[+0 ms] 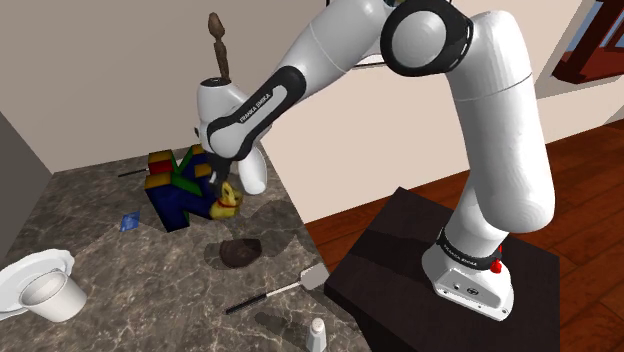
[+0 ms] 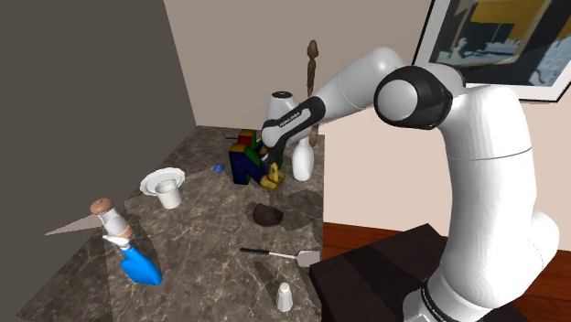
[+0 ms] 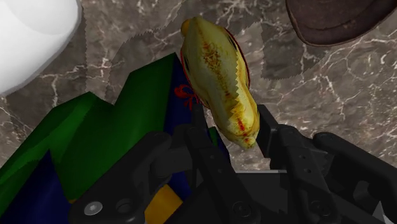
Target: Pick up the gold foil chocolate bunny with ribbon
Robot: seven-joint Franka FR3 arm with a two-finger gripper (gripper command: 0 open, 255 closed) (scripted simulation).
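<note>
wrist view: gripper closed on the gold foil bunny

in the wrist view the gripper (image 3: 233,124) has its two black fingers (image 3: 275,137) pressed on the narrow end of the gold foil bunny (image 3: 219,70), one finger on each side. a bit of red ribbon (image 3: 186,95) shows on the bunny's side. just beside the bunny stands a toy block in green, blue and yellow (image 3: 108,137). in the shoulder view the gripper is low over the far part of the marble counter (image 1: 100,200), and the bunny is at the right of the toy block. i cannot tell if the bunny touches the counter. nearer lie a dark brown lump (image 1: 240,252), a spatula (image 1: 275,293) and a white shaker (image 1: 317,333). a white cup (image 1: 48,295) beside a plate (image 1: 20,275) stands well apart, at the shoulder view's left.
</note>
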